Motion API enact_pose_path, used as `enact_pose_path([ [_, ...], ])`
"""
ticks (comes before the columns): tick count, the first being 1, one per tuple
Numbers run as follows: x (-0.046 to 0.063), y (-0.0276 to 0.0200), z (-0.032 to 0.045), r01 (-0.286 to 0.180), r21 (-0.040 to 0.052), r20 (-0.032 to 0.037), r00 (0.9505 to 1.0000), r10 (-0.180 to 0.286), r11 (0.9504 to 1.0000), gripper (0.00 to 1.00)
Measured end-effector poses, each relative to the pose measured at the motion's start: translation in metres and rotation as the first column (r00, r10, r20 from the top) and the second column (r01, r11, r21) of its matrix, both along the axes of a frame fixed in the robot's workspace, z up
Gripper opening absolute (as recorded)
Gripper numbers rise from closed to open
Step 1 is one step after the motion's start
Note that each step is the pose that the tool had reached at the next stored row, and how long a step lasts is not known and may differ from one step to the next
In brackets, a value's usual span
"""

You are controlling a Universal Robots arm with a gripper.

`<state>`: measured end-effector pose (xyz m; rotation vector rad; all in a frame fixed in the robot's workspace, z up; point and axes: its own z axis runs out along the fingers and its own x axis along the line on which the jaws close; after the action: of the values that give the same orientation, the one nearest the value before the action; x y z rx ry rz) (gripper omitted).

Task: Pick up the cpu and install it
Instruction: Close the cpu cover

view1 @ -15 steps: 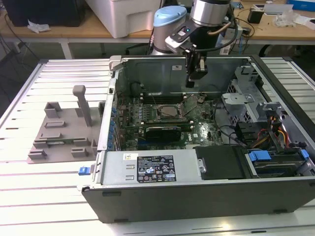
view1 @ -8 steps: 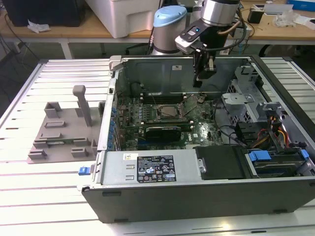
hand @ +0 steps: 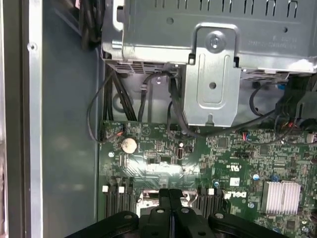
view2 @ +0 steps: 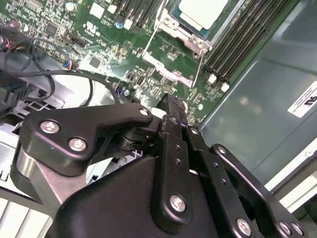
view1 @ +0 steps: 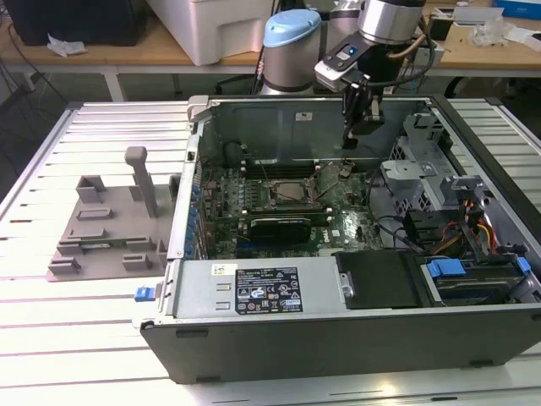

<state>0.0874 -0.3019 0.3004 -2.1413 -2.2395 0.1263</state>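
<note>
Resting in socket (view2: pixel 192 38), cpu (view2: pixel 203 12) apart from closed end effector (view2: pixel 171 100).

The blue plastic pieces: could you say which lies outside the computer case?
The small blue clip beside the case, near the grey tray; the other blue tabs sit inside it.
</note>
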Motion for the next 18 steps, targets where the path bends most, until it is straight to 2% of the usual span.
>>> enact_pose_path([
  [8,0.015,0.0037,-0.0005,0.0,-0.0006,-0.002,1.0,0.0,1.0,0.11],
  [14,0.022,0.0051,-0.0097,0.0,-0.0012,-0.0104,0.9999,0.0,1.0,0.11],
  [18,0.025,0.0054,-0.0143,0.0,-0.0013,-0.0134,0.9999,0.0,1.0,0.11],
])
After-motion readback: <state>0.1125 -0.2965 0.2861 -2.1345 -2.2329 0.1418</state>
